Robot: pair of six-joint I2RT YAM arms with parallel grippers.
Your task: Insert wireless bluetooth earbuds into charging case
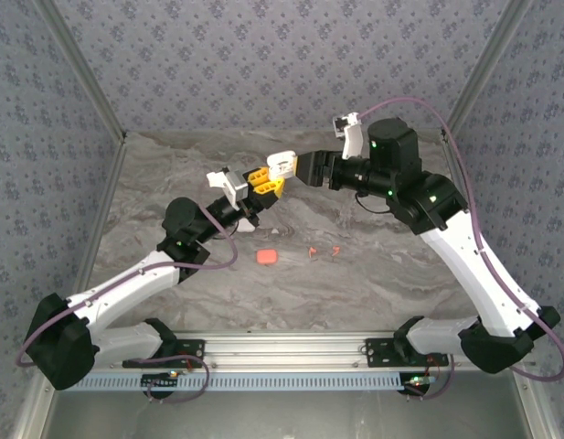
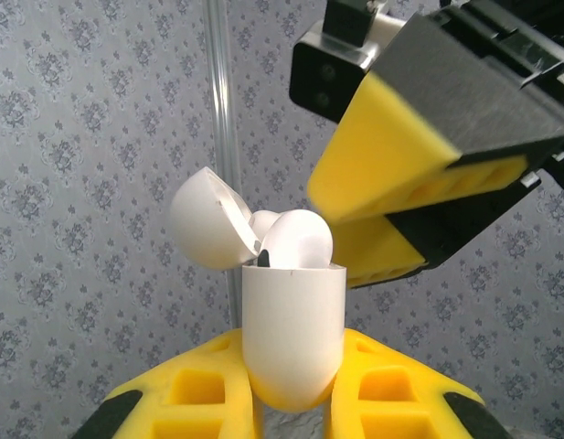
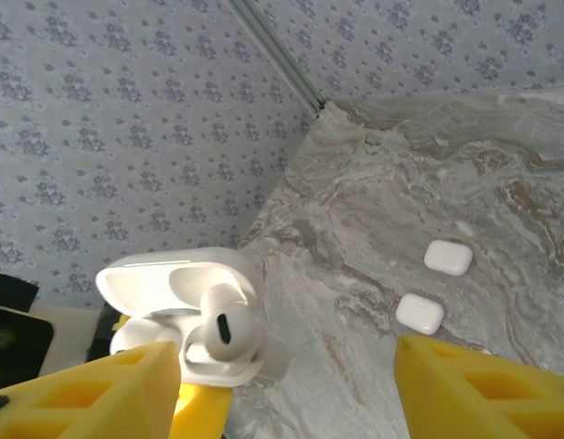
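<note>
**White earbud sits in the open case, held in my left claw**

On my left wrist feed the white earbud [image 2: 295, 242] sits in the mouth of the white charging case [image 2: 291, 329], its rounded head standing above the rim. The right wrist feed shows the same earbud [image 3: 222, 329] with its dark oval grille facing the camera. Just behind it, toward the hinge, I can see the head of a second white earbud [image 2: 263, 222]. The lid [image 2: 204, 229] is swung fully open and tips away to the left.

The left claw [image 2: 291, 366] is clamped on the lower body of the case, one yellow finger on each side, and the case stands upright in it. The right claw [image 3: 286, 352] is spread wide and holds nothing. Its left finger [image 3: 108, 393] is just beside the case, and I cannot tell whether it touches.

From the top camera, both claws meet over the far middle of the bench [image 1: 382, 274]. Nearer to the arm bases lies a closed coral case [image 1: 268, 257]. To its right, apart from it, lie a coral-red earbud [image 1: 312, 251] and a second coral-red earbud [image 1: 335, 250]. The right wrist feed also shows two closed white cases [image 3: 448, 257] [image 3: 420, 313] lying near each other on the bench.
</note>
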